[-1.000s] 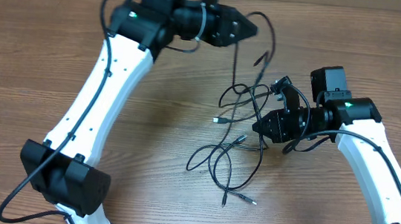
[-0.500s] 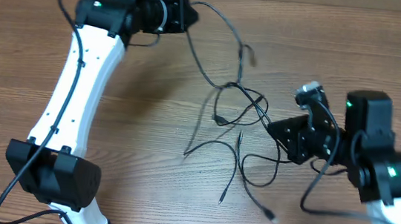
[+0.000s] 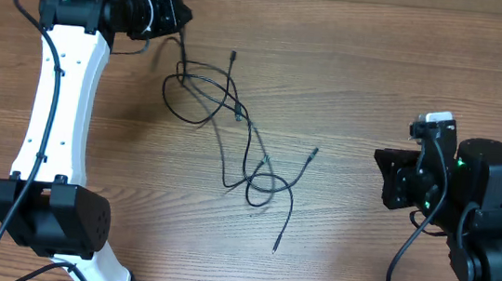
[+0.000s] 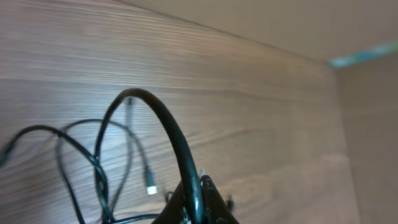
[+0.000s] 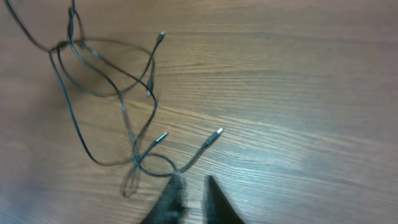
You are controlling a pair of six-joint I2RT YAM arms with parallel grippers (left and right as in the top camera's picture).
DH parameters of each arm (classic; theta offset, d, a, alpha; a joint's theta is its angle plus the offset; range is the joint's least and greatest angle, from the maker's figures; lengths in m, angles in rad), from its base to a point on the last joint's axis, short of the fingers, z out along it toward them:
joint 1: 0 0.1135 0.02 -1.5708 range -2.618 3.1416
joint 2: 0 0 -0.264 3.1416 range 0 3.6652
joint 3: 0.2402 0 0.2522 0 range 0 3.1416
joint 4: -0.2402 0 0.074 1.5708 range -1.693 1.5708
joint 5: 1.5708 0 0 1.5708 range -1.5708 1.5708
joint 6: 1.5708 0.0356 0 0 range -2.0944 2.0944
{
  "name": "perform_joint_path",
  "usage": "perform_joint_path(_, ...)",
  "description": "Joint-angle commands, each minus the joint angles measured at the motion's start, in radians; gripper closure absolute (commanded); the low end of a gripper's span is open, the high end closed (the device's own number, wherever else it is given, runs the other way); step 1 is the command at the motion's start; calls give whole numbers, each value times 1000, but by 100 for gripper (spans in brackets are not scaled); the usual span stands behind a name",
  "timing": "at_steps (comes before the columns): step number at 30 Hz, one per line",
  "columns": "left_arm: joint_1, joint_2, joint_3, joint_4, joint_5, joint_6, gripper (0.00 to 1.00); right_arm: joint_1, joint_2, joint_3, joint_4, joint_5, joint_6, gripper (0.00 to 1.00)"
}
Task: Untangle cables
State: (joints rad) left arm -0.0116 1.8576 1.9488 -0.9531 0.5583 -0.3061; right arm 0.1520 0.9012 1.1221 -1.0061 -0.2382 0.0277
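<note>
Across the wood-grain table (image 3: 380, 70), thin black cables (image 3: 262, 173) trail in loose loops, long axis diagonal from the far left corner toward the near centre, metal plug tips lying free. Left gripper (image 3: 180, 15), pressed shut, pinches one cord's far end. Right gripper (image 5: 194, 202), fingers slightly parted and empty, sits well to their right.

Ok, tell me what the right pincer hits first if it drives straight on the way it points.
Most likely the thin black cable with a metal-tipped plug, which curves across just ahead of the right pincer. The pincer's height above the table is unclear, so it might pass over the cord instead.
</note>
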Motion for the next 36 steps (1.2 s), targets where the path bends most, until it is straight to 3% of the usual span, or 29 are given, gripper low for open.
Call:
perform_joint_path(1,-30,-9,6,1,179,93,96,4,23,12,22,9,11,29)
perform_joint_path(3,-48,-9,6,-1,240,93,96,4,47,12,39,-27,11,11)
perform_joint_path(5,-72,-9,6,-4,296,94,96,4,72,12,62,-58,11,0)
perform_joint_path(13,-215,-9,6,26,478,127,96,4,211,12,226,-223,10,0)
perform_joint_path(20,-299,-9,6,177,754,114,96,4,326,12,367,-350,11,0)
perform_joint_path(30,-378,-9,6,206,780,66,96,4,408,12,560,-391,120,0)
perform_joint_path(36,-402,-10,6,275,877,14,96,4,458,11,621,-300,234,0)
